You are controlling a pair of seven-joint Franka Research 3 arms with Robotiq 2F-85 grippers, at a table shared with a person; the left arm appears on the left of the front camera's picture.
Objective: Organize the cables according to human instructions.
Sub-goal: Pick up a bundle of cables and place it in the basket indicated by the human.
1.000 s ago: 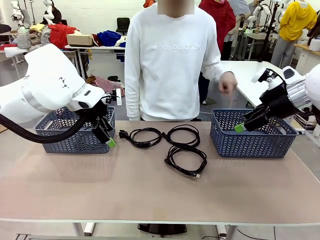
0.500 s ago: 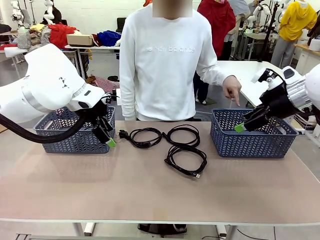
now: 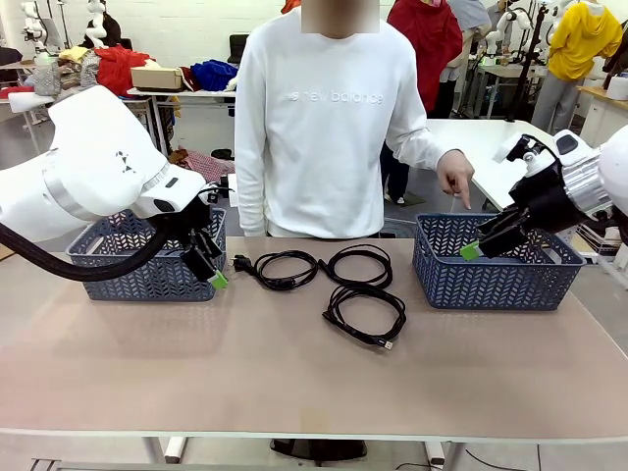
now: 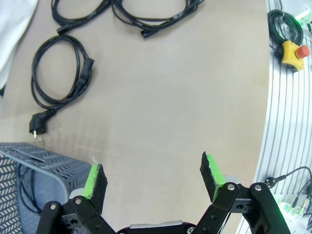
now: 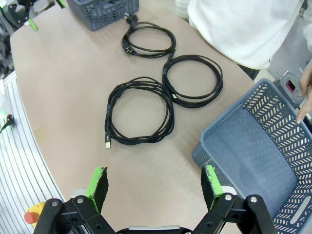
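Three black coiled cables lie mid-table: one with a mains plug (image 3: 280, 267) (image 4: 58, 73) (image 5: 148, 39), one behind the middle (image 3: 360, 263) (image 5: 194, 80), and the nearest one (image 3: 365, 312) (image 5: 139, 117). A black cord (image 4: 22, 187) shows inside the left basket (image 3: 147, 257). My left gripper (image 3: 212, 272) (image 4: 153, 176) hangs open by that basket's right end, holding nothing. My right gripper (image 3: 471, 249) (image 5: 154, 181) is open and holding nothing over the near left corner of the right basket (image 3: 491, 270) (image 5: 258, 156). The person's hand (image 3: 456, 179) points a finger (image 5: 303, 107) down at the right basket.
The person stands at the far edge behind the cables. A yellow box with a red stop button (image 4: 294, 48) sits on the ribbed rail beside the table. The tabletop (image 3: 294, 383) in front of the cables is bare.
The person's hand has come down and forward to point over the right basket, then held still. Both arms and the cables have stayed where they were.
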